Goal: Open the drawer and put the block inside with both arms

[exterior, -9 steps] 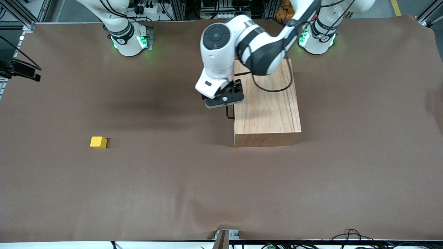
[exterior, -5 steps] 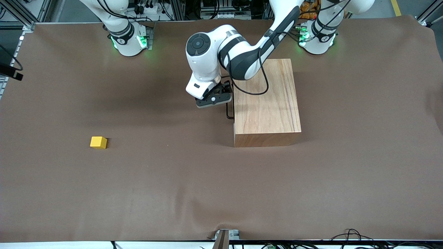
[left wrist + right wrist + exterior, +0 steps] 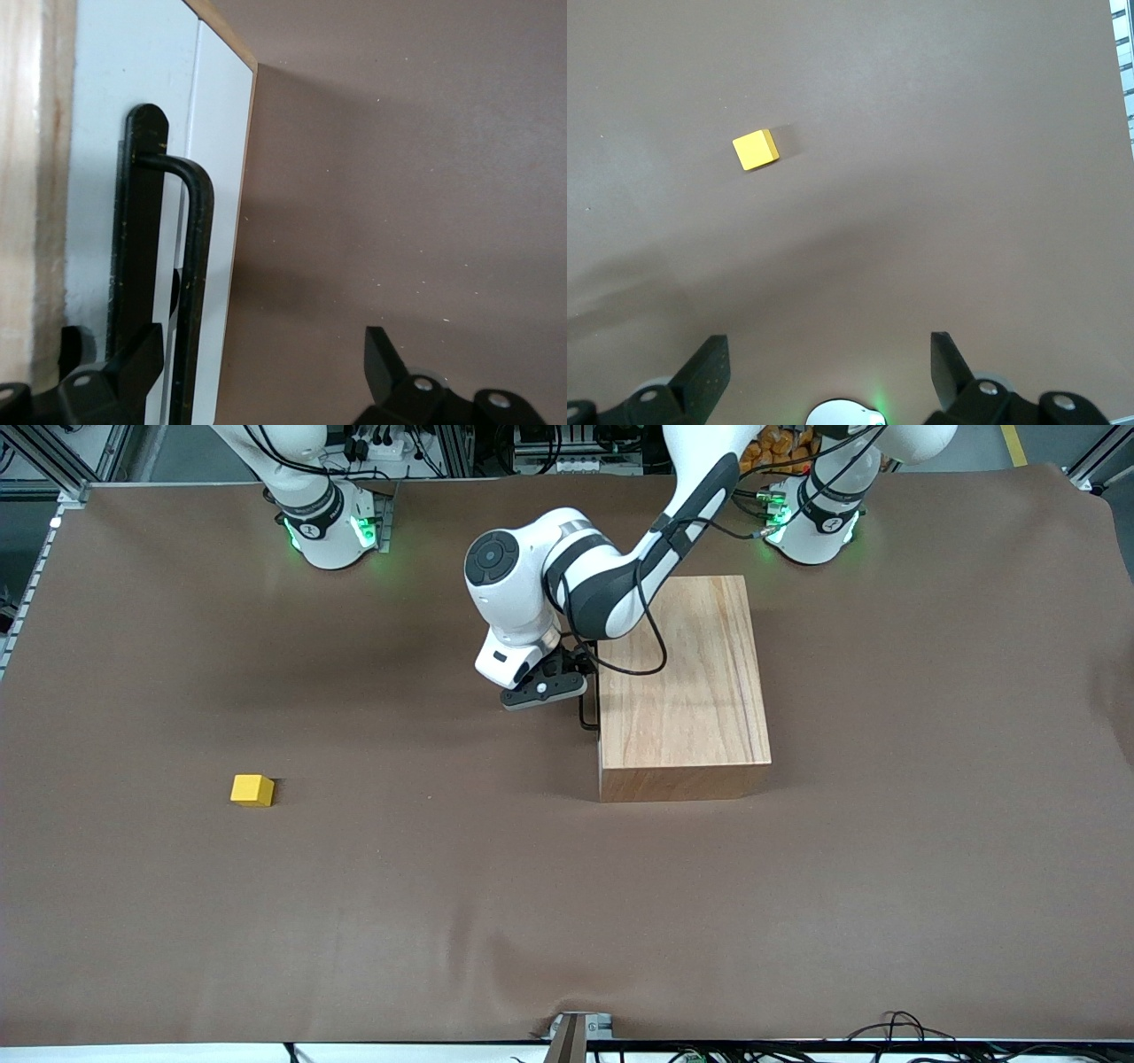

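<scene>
Straddling handle [image 3: 190, 266]: left tool [image 3: 266, 376] wide open | right tool [image 3: 828, 367] open, empty, over block [image 3: 756, 150]

Bright even overhead light; soft shadows; close drawer front blurred.

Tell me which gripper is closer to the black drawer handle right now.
Left. The left gripper is right at the handle, open, one finger beside the bar. The right gripper, also open, hangs high over bare cloth with the yellow block below it.
</scene>
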Controlling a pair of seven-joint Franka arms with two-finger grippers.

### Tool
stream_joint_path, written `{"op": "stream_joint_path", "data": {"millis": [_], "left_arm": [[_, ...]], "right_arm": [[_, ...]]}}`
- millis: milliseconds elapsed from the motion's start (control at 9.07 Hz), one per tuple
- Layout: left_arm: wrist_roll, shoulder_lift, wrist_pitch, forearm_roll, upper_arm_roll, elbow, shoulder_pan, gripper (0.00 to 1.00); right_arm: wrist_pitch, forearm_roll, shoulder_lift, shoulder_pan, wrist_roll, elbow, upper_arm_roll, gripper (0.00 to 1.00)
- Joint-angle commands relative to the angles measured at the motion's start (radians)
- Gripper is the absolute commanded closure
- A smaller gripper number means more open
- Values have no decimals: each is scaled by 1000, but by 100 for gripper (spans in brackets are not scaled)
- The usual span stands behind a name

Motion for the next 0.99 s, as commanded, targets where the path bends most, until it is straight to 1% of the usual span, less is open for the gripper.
{"op": "stream_joint_path", "data": {"millis": [0, 441, 661, 882], "left_arm": [[15, 22, -15, 47, 11, 23, -19, 0], [11, 48, 11, 49, 8, 29, -27, 0], [5, 49, 50, 38, 2, 29, -27, 0], [-6, 51, 110, 3, -6, 30, -30, 0]], "right_arm": [[10, 14, -10, -24, -7, -4, 17, 0], [68, 13, 16, -46, -10, -12, 17, 0], [87, 13, 53, -37, -19, -12, 18, 0], [93, 14, 114, -18, -79, -12, 23, 0]]}}
